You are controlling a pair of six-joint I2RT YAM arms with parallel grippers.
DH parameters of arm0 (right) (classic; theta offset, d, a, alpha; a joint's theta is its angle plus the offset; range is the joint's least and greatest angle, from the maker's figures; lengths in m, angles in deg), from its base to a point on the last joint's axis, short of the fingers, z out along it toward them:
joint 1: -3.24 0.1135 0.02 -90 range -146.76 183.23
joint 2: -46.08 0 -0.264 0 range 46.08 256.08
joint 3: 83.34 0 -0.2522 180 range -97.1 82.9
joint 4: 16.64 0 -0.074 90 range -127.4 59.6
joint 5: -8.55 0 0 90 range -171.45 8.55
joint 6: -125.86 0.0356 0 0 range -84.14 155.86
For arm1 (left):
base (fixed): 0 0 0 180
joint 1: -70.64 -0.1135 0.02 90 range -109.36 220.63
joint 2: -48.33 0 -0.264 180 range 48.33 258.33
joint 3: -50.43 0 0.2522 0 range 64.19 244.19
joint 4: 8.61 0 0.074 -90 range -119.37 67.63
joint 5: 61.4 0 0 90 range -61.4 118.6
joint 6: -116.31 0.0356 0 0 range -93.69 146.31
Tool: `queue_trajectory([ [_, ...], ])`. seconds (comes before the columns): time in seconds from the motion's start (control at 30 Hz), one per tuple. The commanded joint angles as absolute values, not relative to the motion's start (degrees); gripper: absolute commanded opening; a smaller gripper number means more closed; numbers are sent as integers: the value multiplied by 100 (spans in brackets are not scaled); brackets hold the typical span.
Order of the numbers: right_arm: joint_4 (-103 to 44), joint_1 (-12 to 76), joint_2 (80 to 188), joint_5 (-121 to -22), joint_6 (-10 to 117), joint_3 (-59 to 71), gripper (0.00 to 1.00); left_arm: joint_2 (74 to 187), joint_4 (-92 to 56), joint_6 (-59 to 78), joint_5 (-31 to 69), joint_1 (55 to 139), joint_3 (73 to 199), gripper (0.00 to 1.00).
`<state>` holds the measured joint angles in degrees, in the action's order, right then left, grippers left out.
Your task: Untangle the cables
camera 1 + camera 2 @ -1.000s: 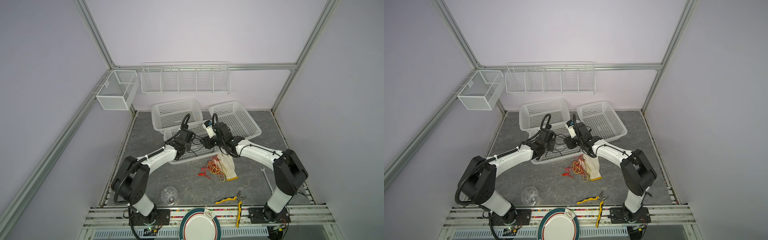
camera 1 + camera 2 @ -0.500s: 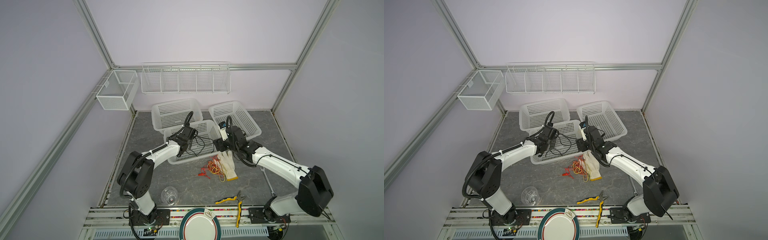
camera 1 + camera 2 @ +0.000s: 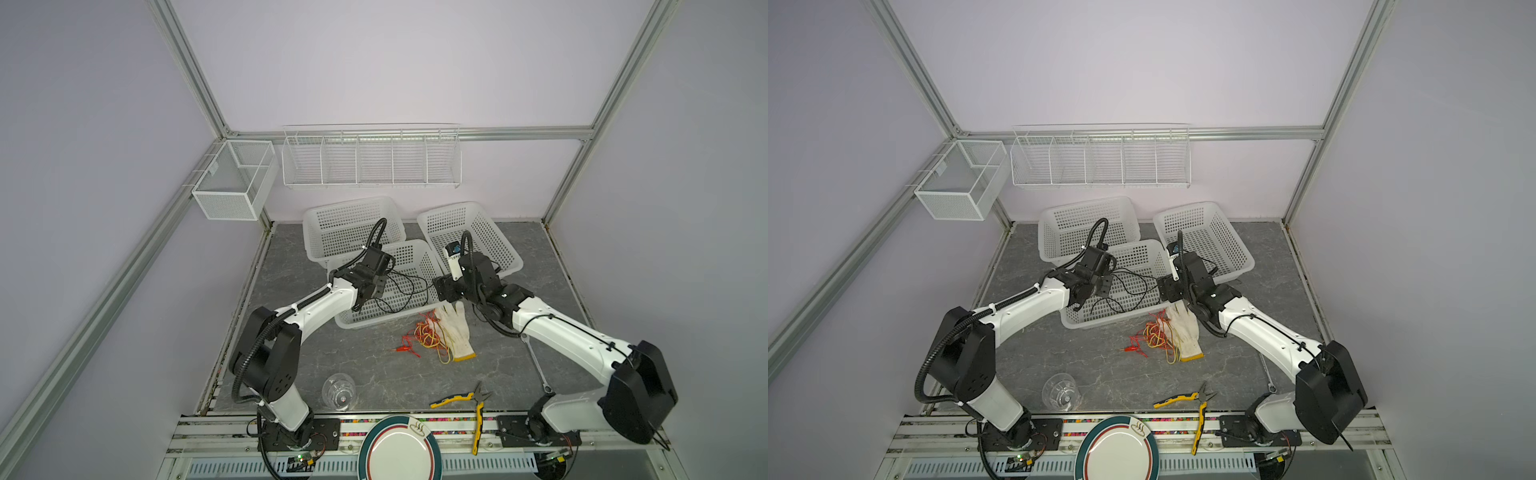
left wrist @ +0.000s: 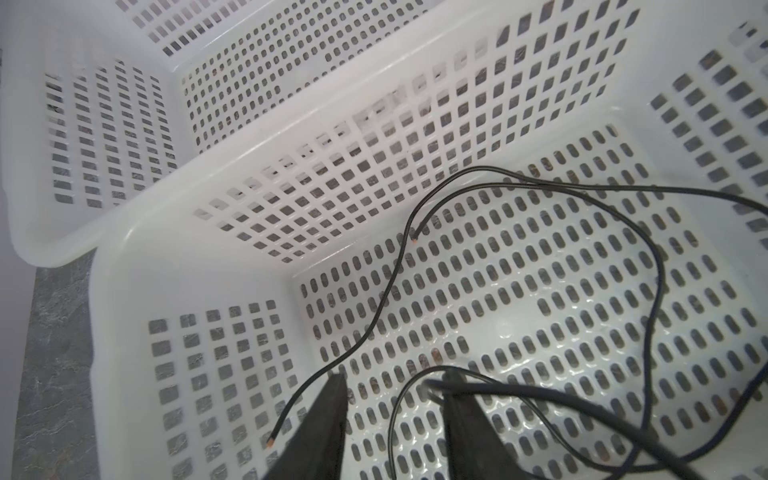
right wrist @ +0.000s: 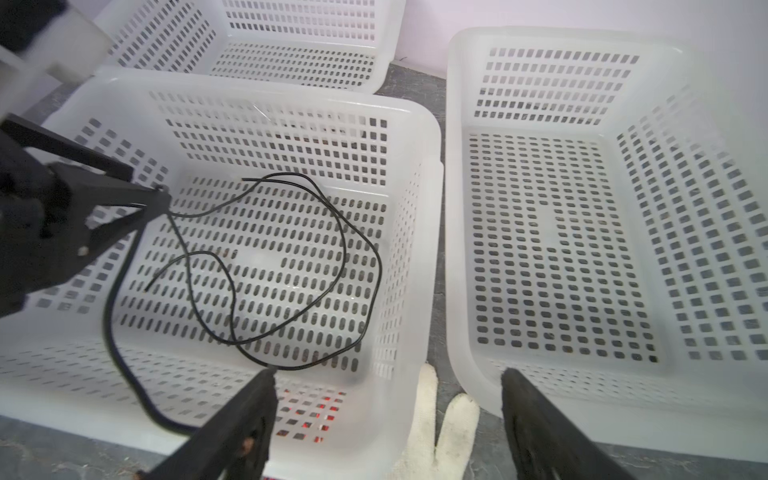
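pulled apart from each other since a sec ago, left gripper [image 4: 395, 374] is now part-open over the front basket [image 3: 374, 321] where the black cable [image 5: 380, 270] loops on its floor, right gripper [image 5: 388, 372] wide open & empty at that basket's right corner, red & yellow cables [image 3: 428, 338] heaped on table [image 3: 374, 374] beside glove [image 3: 457, 332].

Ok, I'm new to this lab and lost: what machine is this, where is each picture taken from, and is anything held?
Two white robot arms, each ending in a two-fingered gripper, work at a table. Two pictures look down from overhead; two come from cameras on the wrists. A black cable lies in the front basket; red and yellow cables lie tangled beside a glove; pliers lie there too. The left gripper and right gripper both stand open; neither clearly grips anything.
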<state>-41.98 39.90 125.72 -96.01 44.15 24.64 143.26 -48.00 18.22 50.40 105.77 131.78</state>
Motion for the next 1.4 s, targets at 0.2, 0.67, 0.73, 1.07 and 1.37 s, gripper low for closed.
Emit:
queue_trajectory([
  [0.2,-4718,3859,12780,-11020,4375,2348,95,13954,-5100,1837,5410,10571,13056,39],
  [0.67,-4792,3636,12748,-11081,4382,2435,100,13192,-4782,1902,4699,10298,12532,55],
  [0.73,-4604,3636,12592,-10701,4314,2569,100,13031,-4628,1878,4430,10298,12456,57],
  [1.07,-4937,3660,11763,-8670,4287,3018,90,12326,-3685,2003,2644,10353,11830,62],
  [1.37,-5350,4282,10936,-7797,4590,3780,82,11530,-3329,2429,2433,11220,11032,62],
])
